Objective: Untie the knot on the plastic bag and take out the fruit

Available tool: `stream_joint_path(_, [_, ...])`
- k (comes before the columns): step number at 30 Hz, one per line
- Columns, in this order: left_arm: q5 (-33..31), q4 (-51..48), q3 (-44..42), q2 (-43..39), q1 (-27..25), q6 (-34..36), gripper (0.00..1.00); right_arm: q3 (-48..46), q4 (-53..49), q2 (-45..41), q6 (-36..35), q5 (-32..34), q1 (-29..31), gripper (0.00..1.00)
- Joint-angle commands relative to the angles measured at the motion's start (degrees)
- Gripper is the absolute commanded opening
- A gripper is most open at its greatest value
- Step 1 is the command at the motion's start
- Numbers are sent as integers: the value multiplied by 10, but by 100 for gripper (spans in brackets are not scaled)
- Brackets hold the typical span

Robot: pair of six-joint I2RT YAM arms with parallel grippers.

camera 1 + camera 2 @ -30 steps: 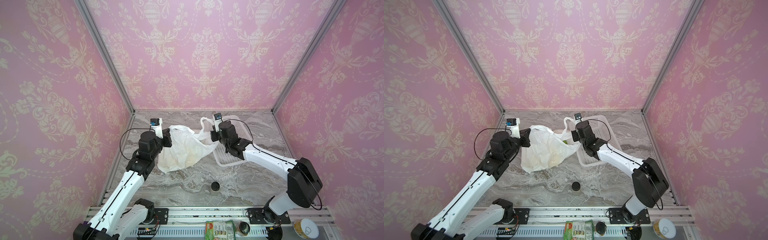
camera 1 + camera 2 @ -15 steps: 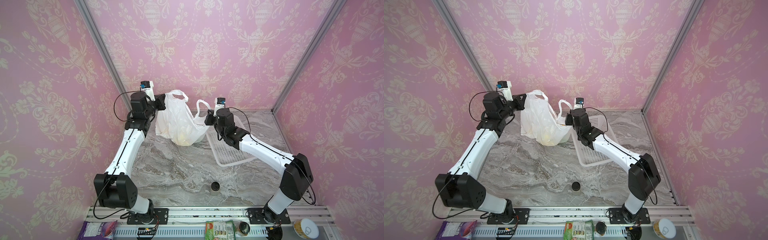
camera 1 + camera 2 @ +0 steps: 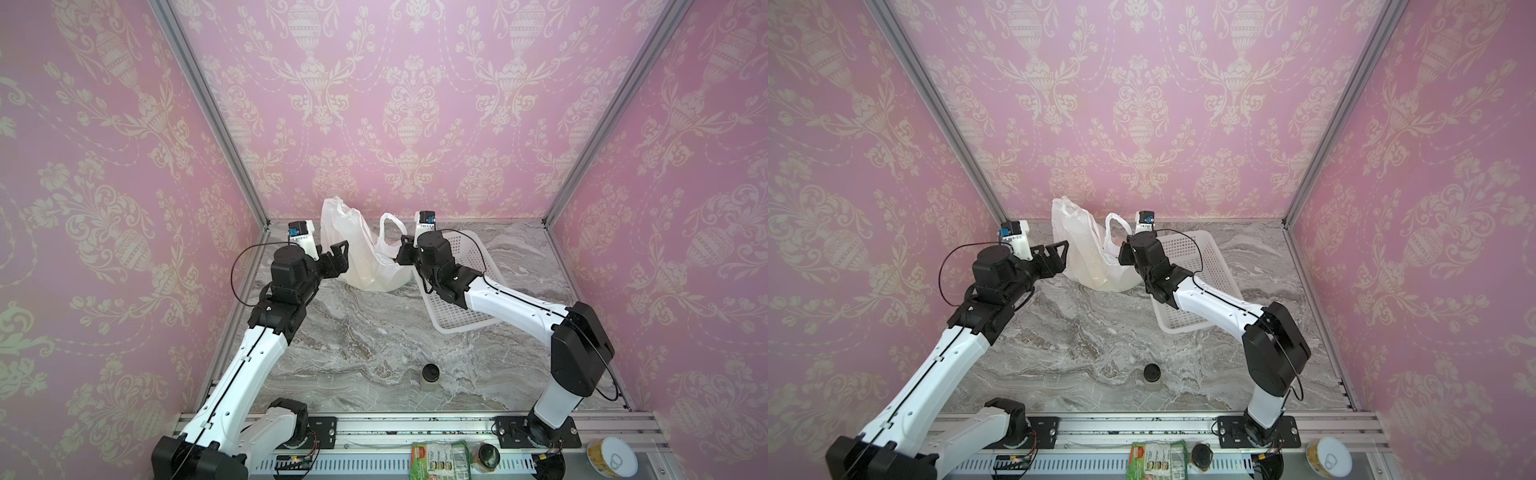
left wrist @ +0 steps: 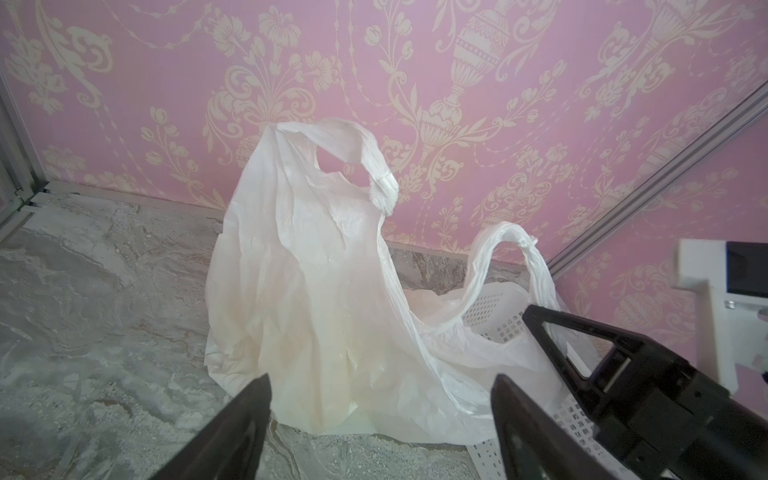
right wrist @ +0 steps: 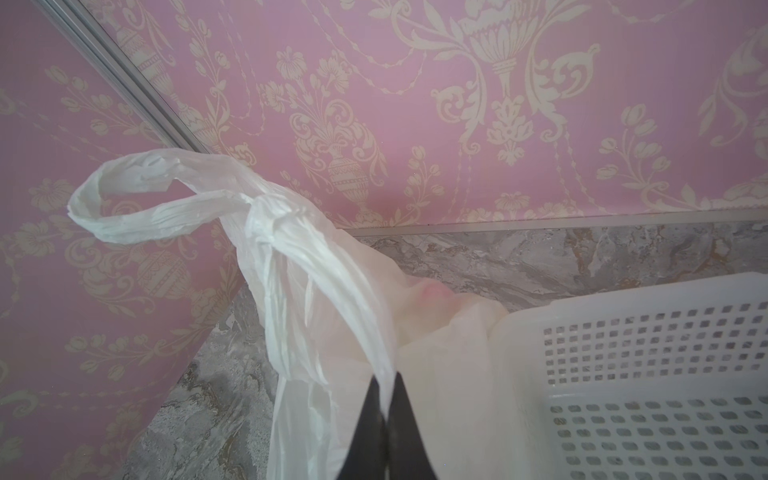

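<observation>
My right gripper [image 5: 384,386] pinches the plastic bag [image 3: 365,257] below one handle, mid-frame in a top view; my left gripper [image 4: 380,382] gapes empty just beside it; I'd pinch the opposite rim and spread the mouth gently; thin, crinkly, translucent film, handles apart; fruit [image 5: 432,293] glows faintly pink inside.

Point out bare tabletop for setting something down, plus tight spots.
Free: marble table middle, bordered by plastic bag, white basket and small jar; also back-right corner behind the basket. Crowded: back centre, left gripper open beside the bag, right gripper shut on it.
</observation>
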Motion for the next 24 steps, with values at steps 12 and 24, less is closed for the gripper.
stream_joint_path(12, [-13,77,97,155,1,-23,91,-151,106,-56,28,35,41,0])
stream_joint_path(24, [-4,63,182,265,52,-40,7,-189,136,-69,36,33,42,0])
